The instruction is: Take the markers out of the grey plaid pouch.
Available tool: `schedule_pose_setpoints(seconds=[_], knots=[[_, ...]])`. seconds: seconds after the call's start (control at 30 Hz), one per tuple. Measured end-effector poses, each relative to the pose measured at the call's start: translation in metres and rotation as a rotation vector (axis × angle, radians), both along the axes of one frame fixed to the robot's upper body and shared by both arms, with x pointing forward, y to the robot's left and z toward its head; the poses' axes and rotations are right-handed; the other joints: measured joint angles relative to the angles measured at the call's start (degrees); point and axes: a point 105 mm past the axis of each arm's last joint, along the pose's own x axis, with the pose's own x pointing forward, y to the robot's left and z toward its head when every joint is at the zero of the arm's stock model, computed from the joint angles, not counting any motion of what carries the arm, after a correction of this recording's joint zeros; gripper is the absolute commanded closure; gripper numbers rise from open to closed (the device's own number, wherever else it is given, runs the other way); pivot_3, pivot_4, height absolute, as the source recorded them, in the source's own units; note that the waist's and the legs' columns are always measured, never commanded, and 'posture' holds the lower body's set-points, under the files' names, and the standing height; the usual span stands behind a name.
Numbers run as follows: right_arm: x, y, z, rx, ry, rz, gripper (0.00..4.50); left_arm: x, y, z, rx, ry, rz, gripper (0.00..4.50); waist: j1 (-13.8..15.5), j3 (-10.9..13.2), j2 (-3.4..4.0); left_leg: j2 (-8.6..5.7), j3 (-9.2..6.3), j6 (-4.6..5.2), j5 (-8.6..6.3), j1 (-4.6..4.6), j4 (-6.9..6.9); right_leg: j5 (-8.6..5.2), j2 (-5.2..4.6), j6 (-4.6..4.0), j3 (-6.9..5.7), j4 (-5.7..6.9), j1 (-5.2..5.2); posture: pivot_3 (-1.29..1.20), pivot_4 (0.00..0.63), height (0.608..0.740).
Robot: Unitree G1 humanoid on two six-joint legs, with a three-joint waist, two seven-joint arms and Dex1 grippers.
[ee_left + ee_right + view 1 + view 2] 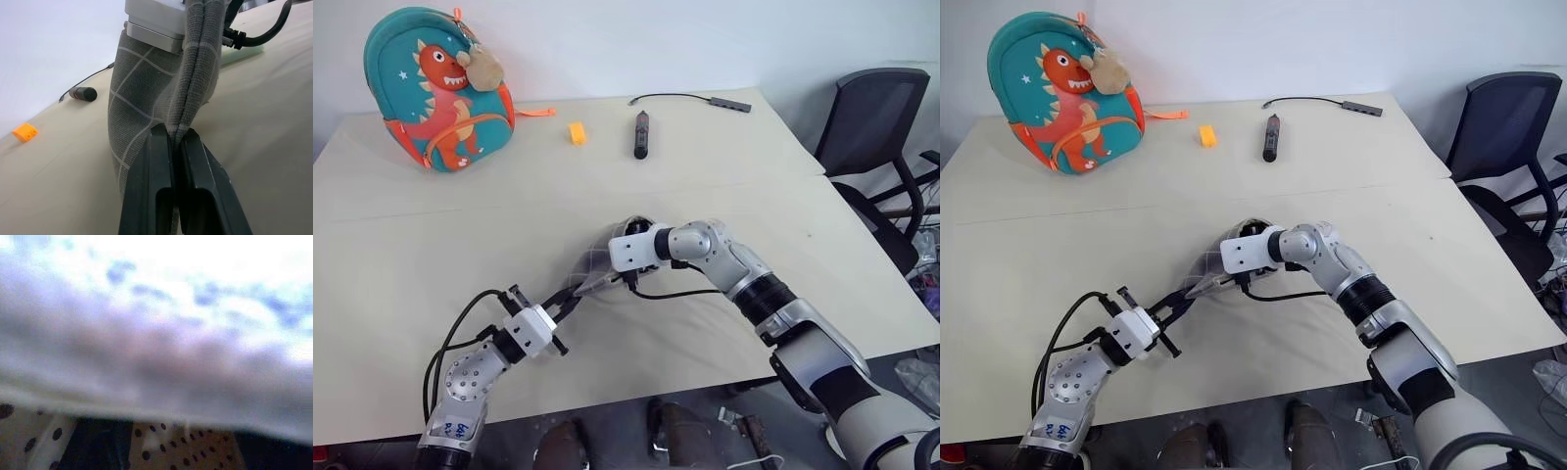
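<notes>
The grey plaid pouch (595,266) is lifted off the table near its middle, stretched between my two grippers. My left gripper (175,143) is shut on the pouch's lower seam edge, and its black fingers (566,304) pinch the fabric. My right gripper (628,247) reaches down into the pouch's open mouth, its tip hidden inside. The right wrist view shows the tan dotted lining (186,445) close up. A pale green stub (244,53) lies on the table just past the pouch; I cannot tell whether it is one of the markers. The red marker is hidden.
A teal dinosaur backpack (438,88) stands at the far left. An orange block (577,132), a thick black stick (641,134) and a cabled adapter (729,103) lie at the back. A black office chair (881,147) stands beyond the table's right edge.
</notes>
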Motion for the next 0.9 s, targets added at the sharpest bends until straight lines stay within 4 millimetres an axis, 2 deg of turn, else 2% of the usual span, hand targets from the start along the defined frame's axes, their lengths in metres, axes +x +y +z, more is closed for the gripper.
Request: schedule_pose_setpoints(seconds=[0.27,0.47,0.9], knots=[[-0.005,0.0,0.003,0.108,0.114,-0.023,1.73,-0.001,0.0,0.001,-0.001,-0.003,0.001,4.5,0.1,0.0,0.0,0.03,-0.01,0.0,0.0,-0.01,-0.01,0.03,-0.01,0.04,-0.01,-0.01,-0.01,0.0,0.15,0.74],[-0.008,0.002,-0.001,0.146,0.089,-0.037,1.73,0.0,0.001,0.003,-0.019,-0.003,0.006,4.5,0.2,0.0,0.0,0.05,-0.01,0.0,0.0,-0.02,-0.01,0.01,-0.02,0.01,-0.01,-0.02,0.0,0.0,0.15,0.74],[-0.009,0.0,0.002,0.178,0.048,-0.05,1.73,0.004,0.001,0.014,-0.093,0.008,0.014,4.5,0.2,0.0,0.0,-0.01,-0.01,0.0,0.0,-0.02,0.0,0.01,-0.01,0.02,-0.01,-0.02,0.0,0.0,0.15,0.74]])
